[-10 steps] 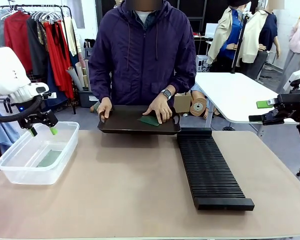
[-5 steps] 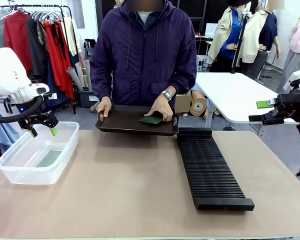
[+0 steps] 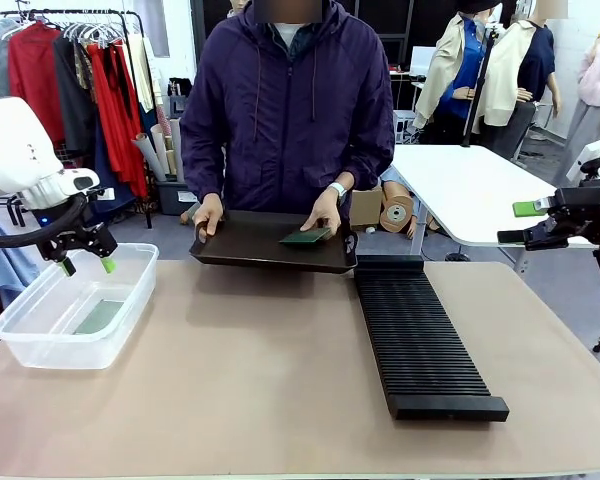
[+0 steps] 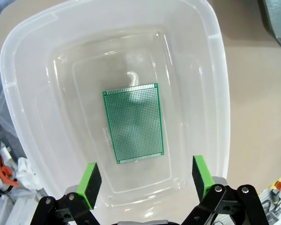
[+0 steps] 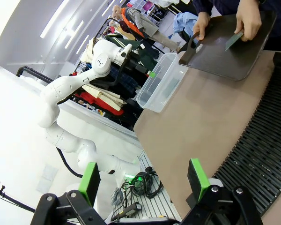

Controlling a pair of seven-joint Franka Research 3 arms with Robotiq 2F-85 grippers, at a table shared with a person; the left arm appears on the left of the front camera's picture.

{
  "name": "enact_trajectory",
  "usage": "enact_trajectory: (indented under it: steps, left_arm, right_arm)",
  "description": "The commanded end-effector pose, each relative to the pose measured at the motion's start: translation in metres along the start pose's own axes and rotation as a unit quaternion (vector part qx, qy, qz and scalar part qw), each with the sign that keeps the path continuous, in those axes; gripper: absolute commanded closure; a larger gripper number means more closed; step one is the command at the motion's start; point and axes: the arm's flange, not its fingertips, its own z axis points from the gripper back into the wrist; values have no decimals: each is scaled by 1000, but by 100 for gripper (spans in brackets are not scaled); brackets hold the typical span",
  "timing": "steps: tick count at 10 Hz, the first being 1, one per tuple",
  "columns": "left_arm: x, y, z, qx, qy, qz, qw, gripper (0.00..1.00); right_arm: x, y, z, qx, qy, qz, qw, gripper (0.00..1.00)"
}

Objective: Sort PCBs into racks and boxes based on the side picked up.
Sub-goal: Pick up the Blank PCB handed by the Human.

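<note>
The person at the far side holds a dark tray (image 3: 250,245) and lifts one edge of a dark green PCB (image 3: 305,236) off it with a hand (image 3: 325,212); the same PCB (image 5: 234,41) appears in the right wrist view. A paler green PCB (image 4: 133,123) lies flat in the clear box (image 3: 40,335). My left gripper (image 3: 85,264) hangs open above the box (image 4: 215,70), nothing between its fingers. At the far right my right gripper (image 3: 525,222) is raised off the table, open and empty. The long black slotted rack (image 3: 420,340) lies right of centre with no boards in it.
The tan mat (image 3: 240,380) covers the table between box and rack. A white table (image 3: 470,190) and clothes rails stand behind. The tray rests at the table's far edge, tilted up in the person's hands.
The person has shifted the tray slightly and tipped the dark green PCB up off it with the fingers. Neither arm has moved.
</note>
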Motion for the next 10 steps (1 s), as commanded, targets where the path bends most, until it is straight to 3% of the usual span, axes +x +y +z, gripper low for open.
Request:
enact_trajectory:
  steps: [1, 4, 7, 10]
  left_arm:
    - [-2, 4, 8, -49, -26, 31, 998, 0]
    - [-5, 18, 22, -218, -28, 50, 974, 0]
    - [-8, 29, 32, -362, -40, 61, 929, 0]
    - [-9, 30, 32, -498, -55, 52, 864, 0]
  right_arm:
    - [2, 2, -1, 3, -1, 1, 1000, 0]
    - [2, 2, -1, 3, -1, 1, 1000, 0]
    - [2, 2, -1, 3, -1, 1, 1000, 0]
    - [2, 2, -1, 3, -1, 1, 1000, 0]
